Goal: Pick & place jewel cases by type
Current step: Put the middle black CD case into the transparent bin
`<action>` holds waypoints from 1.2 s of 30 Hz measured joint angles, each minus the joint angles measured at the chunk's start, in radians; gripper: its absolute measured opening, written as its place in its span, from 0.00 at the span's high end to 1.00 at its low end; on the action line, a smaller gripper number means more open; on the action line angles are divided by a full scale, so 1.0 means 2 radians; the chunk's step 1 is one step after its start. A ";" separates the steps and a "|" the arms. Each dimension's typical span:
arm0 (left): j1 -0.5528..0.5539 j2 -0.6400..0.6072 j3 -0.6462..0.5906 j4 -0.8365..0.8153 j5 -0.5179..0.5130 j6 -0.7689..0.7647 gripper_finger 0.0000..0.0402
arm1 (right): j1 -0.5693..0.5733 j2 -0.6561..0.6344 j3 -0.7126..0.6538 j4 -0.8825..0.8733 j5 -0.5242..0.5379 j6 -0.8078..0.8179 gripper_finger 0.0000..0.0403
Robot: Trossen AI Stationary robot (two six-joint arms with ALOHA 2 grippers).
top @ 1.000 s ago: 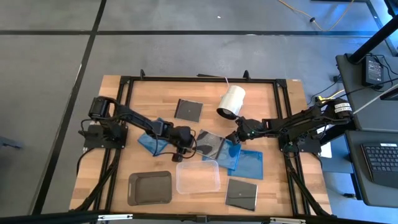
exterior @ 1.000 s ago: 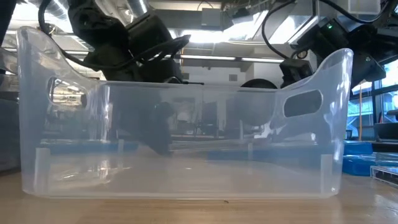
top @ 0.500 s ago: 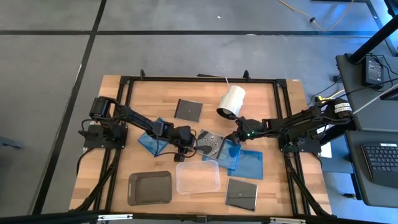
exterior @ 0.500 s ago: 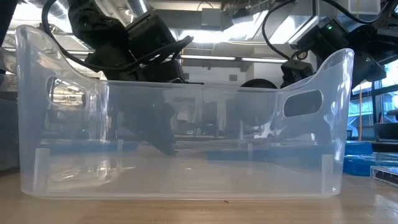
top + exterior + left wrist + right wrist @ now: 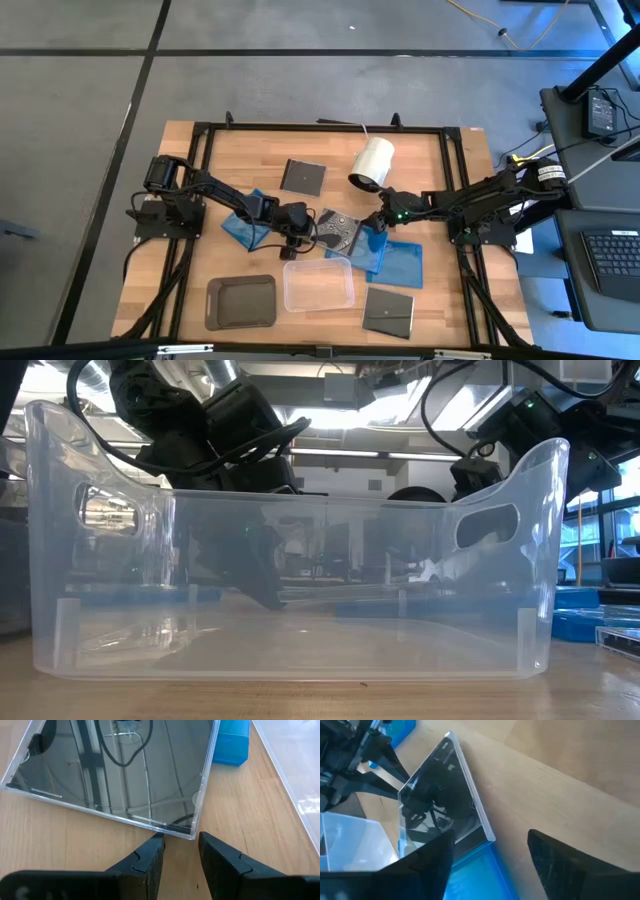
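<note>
Jewel cases lie scattered about the clear tray (image 5: 318,285) on the tabletop (image 5: 200,165). A dark case (image 5: 339,231) sits just behind the tray, one edge resting on a blue case (image 5: 398,262) to the tray's right. Another dark case (image 5: 388,311) lies right of the tray toward the front, a third (image 5: 302,176) well behind it beside the white cylinder (image 5: 373,162), and a blue case (image 5: 243,225) sits behind the tray to its left. The dark grey tray (image 5: 241,302) stands just left of the clear one. The left gripper (image 5: 178,854) meets the near corner of the dark case behind the tray, jaws narrowly parted. The right gripper (image 5: 378,218) is at that case's opposite edge, jaws wide.
</note>
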 joint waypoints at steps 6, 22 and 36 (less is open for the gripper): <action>0.000 0.001 -0.001 0.007 -0.002 0.010 0.70 | -0.004 0.000 0.000 0.000 -0.011 0.037 0.31; 0.018 0.001 -0.001 0.022 -0.027 -0.020 0.69 | -0.023 0.074 0.000 0.087 -0.067 0.031 0.31; 0.035 0.001 -0.001 0.089 -0.023 -0.040 0.69 | -0.043 0.076 0.000 0.098 -0.069 0.000 0.42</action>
